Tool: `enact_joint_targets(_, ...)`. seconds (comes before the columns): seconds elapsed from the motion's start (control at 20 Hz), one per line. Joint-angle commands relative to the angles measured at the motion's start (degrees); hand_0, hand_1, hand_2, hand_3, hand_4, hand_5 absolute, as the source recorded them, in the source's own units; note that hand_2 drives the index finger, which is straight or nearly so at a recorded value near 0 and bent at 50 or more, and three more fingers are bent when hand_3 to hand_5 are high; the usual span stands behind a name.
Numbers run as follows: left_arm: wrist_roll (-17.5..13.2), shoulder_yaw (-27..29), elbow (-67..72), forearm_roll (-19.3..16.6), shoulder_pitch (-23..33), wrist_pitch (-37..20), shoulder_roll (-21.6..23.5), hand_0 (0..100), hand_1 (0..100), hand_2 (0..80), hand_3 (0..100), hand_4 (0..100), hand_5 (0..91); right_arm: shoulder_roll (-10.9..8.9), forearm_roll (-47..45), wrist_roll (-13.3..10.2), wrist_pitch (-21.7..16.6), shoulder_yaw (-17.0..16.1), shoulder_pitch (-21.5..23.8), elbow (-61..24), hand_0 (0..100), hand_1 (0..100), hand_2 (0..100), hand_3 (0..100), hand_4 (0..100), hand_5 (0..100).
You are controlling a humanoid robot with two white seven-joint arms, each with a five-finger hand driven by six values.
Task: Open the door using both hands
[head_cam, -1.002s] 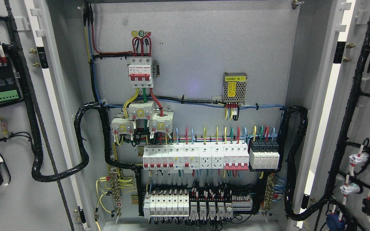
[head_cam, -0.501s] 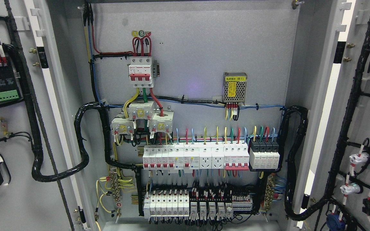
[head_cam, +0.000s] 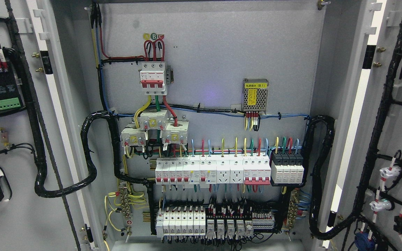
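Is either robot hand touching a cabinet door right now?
Cannot tell. The head view shows the left door and right door swung open, but neither hand appears in it.

Cabinet back panel [head_cam: 215, 62]: plain light grey. Main breaker [head_cam: 153, 78]: white body, red toggles. Wires [head_cam: 155, 103] beneath it: yellow, green, red. Power supply [head_cam: 255, 97]: silver perforated mesh, yellow label. Breaker row [head_cam: 212, 170]: white, red levers. Cable loom [head_cam: 92, 157]: black. Left door connector [head_cam: 9, 103]: green.
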Motion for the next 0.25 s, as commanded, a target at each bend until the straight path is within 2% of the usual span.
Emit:
enact_joint_targets(0.0, 0.0, 0.9, 0.5, 0.0, -0.2, 0.0, -2.1, 0, 0, 0.0, 0, 3, 0.0, 0.60, 2.7, 0.1, -0.1, -0.3, 0.8, 1.6, 11, 0, 0, 0, 0, 0)
enact_joint_targets(0.2, 0.0, 0.7, 0.6, 0.0, -0.2, -0.1, -2.1, 0, 0, 0.0, 0, 3, 0.0, 0.60, 2.8, 0.1, -0.1, -0.4, 0.8, 1.6, 11, 0, 0, 0, 0, 0)
